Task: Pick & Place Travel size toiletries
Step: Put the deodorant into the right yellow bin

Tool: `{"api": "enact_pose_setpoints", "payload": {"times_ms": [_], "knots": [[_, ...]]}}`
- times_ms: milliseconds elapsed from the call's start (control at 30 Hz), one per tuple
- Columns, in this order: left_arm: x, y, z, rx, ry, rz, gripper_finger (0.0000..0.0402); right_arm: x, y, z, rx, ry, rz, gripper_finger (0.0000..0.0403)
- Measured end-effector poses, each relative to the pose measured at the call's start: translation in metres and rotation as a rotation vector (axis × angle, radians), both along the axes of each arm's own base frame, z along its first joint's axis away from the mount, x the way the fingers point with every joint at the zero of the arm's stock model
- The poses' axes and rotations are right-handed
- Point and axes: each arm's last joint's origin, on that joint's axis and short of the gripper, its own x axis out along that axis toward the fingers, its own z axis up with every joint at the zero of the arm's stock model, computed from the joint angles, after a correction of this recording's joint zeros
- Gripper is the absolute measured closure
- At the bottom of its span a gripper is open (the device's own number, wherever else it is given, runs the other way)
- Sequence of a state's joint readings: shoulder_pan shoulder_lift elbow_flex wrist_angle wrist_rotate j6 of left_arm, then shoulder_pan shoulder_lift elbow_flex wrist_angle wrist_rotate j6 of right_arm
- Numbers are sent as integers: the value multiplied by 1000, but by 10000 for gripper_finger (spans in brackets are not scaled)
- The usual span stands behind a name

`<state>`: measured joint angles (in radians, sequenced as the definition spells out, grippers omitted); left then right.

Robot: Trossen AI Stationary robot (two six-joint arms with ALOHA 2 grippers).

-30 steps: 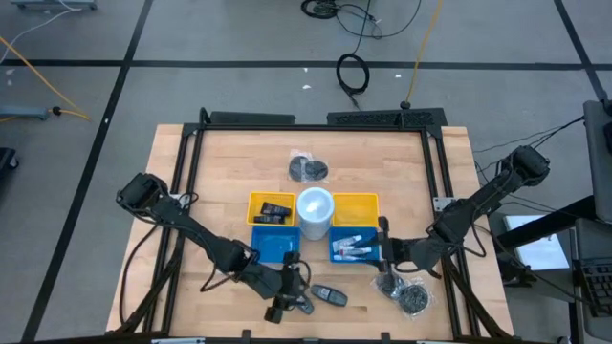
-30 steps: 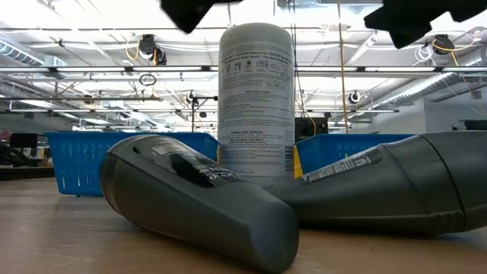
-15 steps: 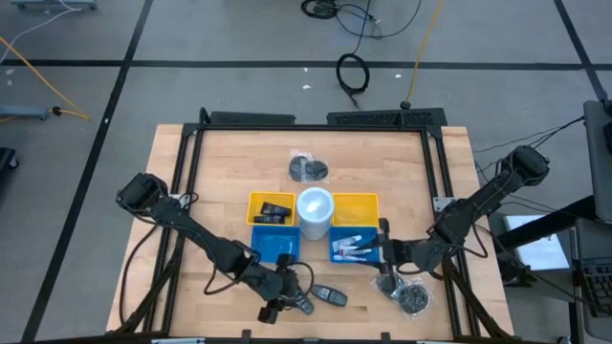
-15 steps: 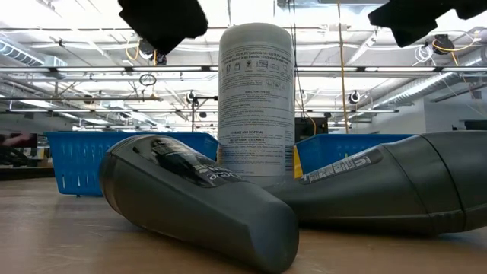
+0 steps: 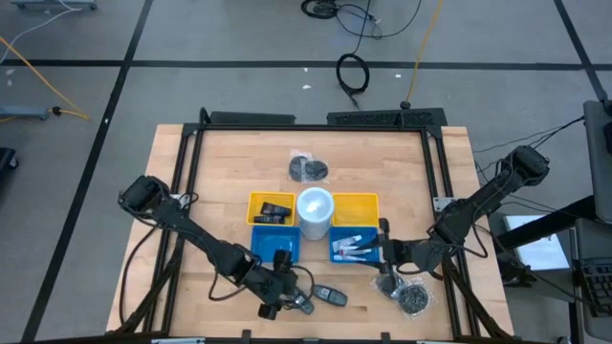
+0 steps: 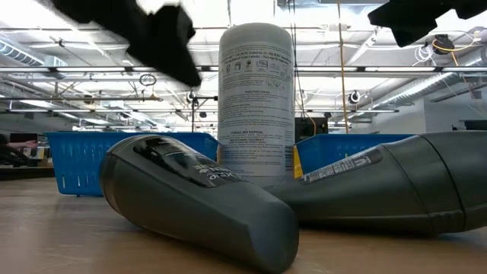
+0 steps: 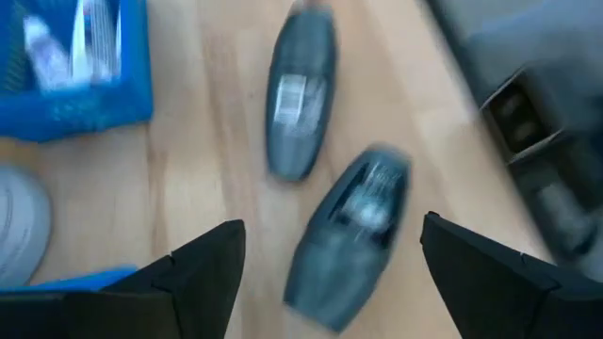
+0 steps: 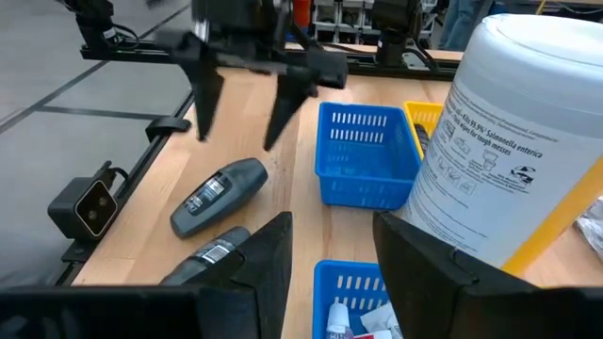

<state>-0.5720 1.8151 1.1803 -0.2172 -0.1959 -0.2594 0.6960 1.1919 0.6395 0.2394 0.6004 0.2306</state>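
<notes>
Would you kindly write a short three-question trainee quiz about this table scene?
1. True or false: the left gripper is open above the two dark gadgets.
2. Which bin holds the small tubes? A) yellow bin B) the blue bin nearer the right gripper C) none
3. Fill in: the white canister stands ____ the four bins.

Key: 1 true; 2 B; 3 between

1. Grey floor crossed by dark lines.
2. Black cables and a yellow cord lie on it.
3. Wooden table in a black frame.
4. Ceiling trusses with strip lights overhead.
</notes>
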Motion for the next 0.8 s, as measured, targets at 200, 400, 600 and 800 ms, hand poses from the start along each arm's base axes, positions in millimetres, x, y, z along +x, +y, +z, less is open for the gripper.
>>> {"api": "enact_pose_setpoints", "payload": {"times_ms": [200,400,600,800], "knots": [[5,-2,-24,49,44,-10,102,0,0,0,-2,-3,2,257],[6,-5,-37,43,95,-44,126,0,0,0,-1,-3,2,257],[6,-5,-41,33,114,-60,127,0,0,0,-1,-2,3,257],[6,-6,-40,48,100,-86,124,0,0,0,-1,-2,3,257]]}}
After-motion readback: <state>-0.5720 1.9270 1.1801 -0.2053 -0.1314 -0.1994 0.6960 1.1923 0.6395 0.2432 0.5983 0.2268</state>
